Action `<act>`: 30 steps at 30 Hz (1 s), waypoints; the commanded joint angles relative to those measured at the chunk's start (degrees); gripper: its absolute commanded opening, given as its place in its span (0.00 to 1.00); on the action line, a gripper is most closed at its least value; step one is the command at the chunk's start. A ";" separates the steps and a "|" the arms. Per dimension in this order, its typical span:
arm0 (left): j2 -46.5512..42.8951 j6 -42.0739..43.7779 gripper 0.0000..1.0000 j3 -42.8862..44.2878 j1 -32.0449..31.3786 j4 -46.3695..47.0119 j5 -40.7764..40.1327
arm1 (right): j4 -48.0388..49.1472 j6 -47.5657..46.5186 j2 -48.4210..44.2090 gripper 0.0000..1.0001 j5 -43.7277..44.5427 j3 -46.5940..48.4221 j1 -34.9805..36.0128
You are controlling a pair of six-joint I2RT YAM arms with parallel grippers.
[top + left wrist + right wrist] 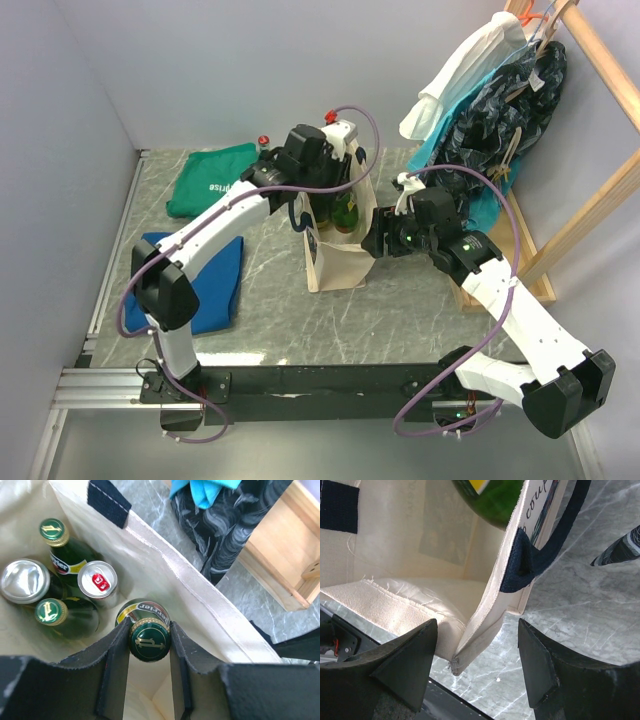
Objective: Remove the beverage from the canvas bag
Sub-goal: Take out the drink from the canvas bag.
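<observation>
Left wrist view looks straight down into the canvas bag [165, 565], where the left gripper [150, 630] is clenched on the neck of a green bottle [150, 641] with a green cap, 1 dark finger [116, 665] pressed against each side of it. That bottle is being lifted off the bag's floor. At 10 o'clock from it, deeper in the bag, stand 2 more green-capped bottles [52, 530] [50, 611] and 2 cans, 1 plain silver [25, 580] and 1 with a red tab [97, 578].

From the top external view, the bag stands upright on the grey marbled table [280, 320], about mid-table, with the left arm reaching over its mouth. The right gripper [378, 238] sits at the bag's 3 o'clock side. Its wrist camera shows the fingers [405, 665] straddling the cream rim beside a navy handle [540, 550]; I cannot tell whether they actually pinch the cloth.

A green cloth [210, 180] lies at 10 o'clock from the bag, a blue cloth [205, 280] at 8 o'clock, and clothes [500, 100] hang on a wooden rack at 2 o'clock.
</observation>
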 commanded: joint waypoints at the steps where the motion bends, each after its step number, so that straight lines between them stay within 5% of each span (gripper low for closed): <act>1: -8.40 -0.44 0.01 1.64 -0.31 10.01 -1.70 | -0.04 -0.26 -0.96 0.72 1.19 -0.90 0.29; 30: -27.38 0.70 0.01 -4.34 -0.49 15.02 -7.07 | 0.67 0.01 -1.48 0.71 1.19 -1.34 0.29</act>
